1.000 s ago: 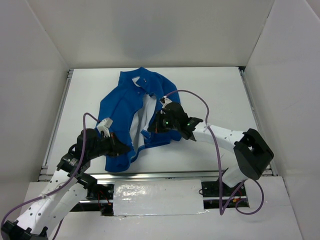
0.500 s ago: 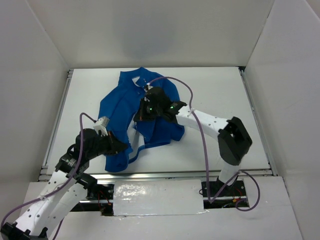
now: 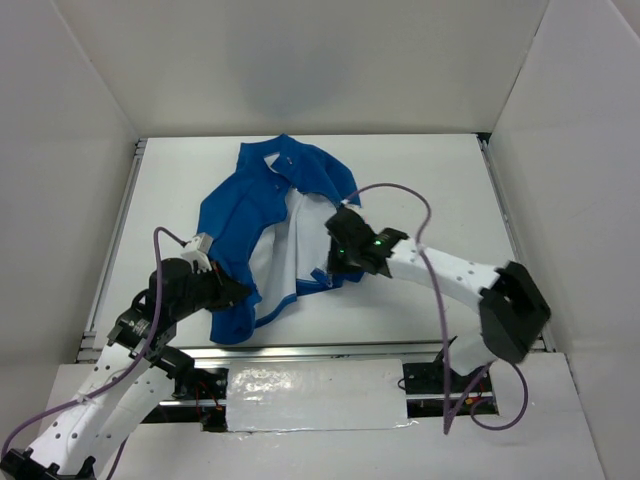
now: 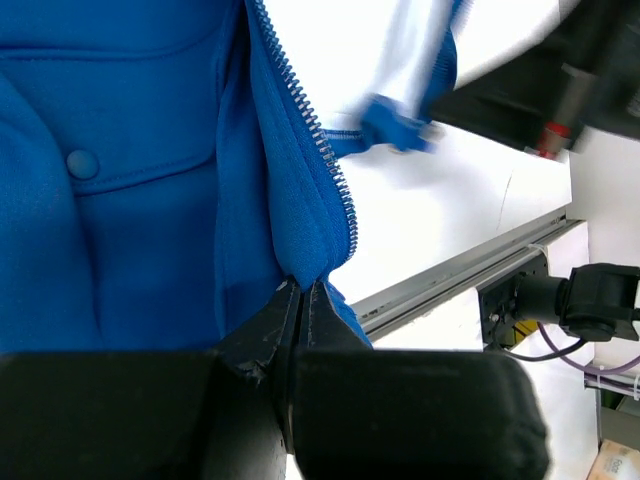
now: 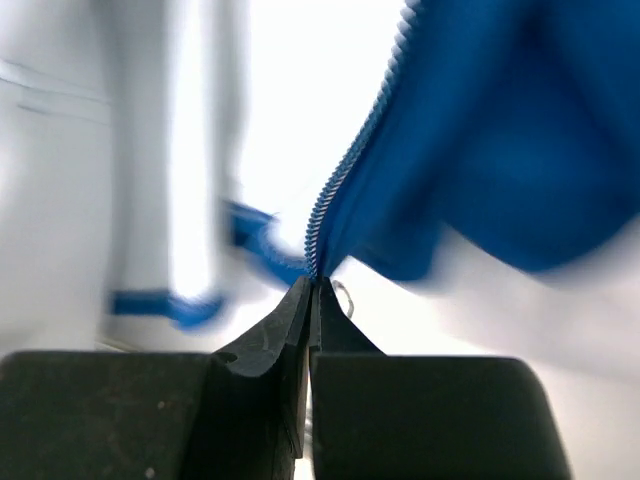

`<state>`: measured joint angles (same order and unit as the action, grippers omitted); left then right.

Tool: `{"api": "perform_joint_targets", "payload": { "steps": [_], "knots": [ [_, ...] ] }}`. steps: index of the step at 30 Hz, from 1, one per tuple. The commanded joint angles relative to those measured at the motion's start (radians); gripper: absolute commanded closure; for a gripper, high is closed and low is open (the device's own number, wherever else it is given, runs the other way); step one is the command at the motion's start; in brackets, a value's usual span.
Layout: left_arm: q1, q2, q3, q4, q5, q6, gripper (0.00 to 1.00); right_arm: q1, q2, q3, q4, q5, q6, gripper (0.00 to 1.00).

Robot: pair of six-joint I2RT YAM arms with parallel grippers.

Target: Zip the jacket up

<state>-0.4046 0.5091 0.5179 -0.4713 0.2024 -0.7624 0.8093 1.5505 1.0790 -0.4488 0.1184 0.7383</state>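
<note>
The royal-blue jacket [image 3: 235, 215] lies open on the white table [image 3: 440, 190], collar far, its white lining [image 3: 285, 250] showing. My left gripper [image 3: 243, 294] is shut on the near hem of the left front panel, right beside the light zipper teeth [image 4: 322, 150]; the jaws meet at the fabric [image 4: 301, 286]. The pocket snap [image 4: 82, 164] shows on that panel. My right gripper [image 3: 333, 272] is shut on the other panel's zipper edge [image 5: 348, 172] at its lower end [image 5: 315, 283]; a small metal ring [image 5: 346, 298] hangs by the fingers. The right wrist view is motion-blurred.
A metal rail [image 3: 300, 352] runs along the table's near edge, with a foil-taped strip [image 3: 315, 395] below it. White walls [image 3: 580, 150] close in the left, right and back. Purple cables [image 3: 400, 190] loop above both arms.
My right gripper swung up-left across the jacket with its panel, then came back down-right, so the white lining shows again. The left gripper has barely moved.
</note>
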Motion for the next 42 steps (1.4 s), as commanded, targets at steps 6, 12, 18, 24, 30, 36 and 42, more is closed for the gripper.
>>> {"api": "perform_joint_targets", "payload": {
  "steps": [6, 12, 18, 24, 30, 36, 42],
  "knots": [
    [-0.002, -0.020, 0.022, 0.028, -0.017, 0.000, 1.00, -0.430, -0.504, -0.225, -0.079, -0.037, -0.105, 1.00],
    [-0.002, -0.032, 0.024, 0.016, -0.023, -0.002, 1.00, -0.542, -0.443, -0.021, -0.169, -0.173, -0.243, 1.00],
    [-0.002, -0.024, 0.008, 0.033, -0.020, -0.008, 1.00, -0.293, -0.317, 0.051, -0.143, -0.276, -0.277, 1.00],
    [-0.002, -0.011, 0.013, 0.031, -0.014, -0.002, 1.00, -0.039, -0.080, 0.055, -0.090, -0.227, -0.235, 1.00],
    [-0.002, -0.017, 0.004, 0.039, -0.006, -0.002, 1.00, 0.024, 0.089, 0.030, -0.044, -0.139, -0.162, 1.00],
    [-0.002, -0.007, -0.001, 0.051, 0.005, 0.000, 1.00, 0.027, 0.015, 0.009, 0.002, -0.114, -0.154, 0.50],
    [-0.002, -0.009, -0.009, 0.056, 0.017, -0.002, 1.00, 0.024, -0.066, 0.010, -0.007, -0.086, -0.178, 0.45]
  ]
}}
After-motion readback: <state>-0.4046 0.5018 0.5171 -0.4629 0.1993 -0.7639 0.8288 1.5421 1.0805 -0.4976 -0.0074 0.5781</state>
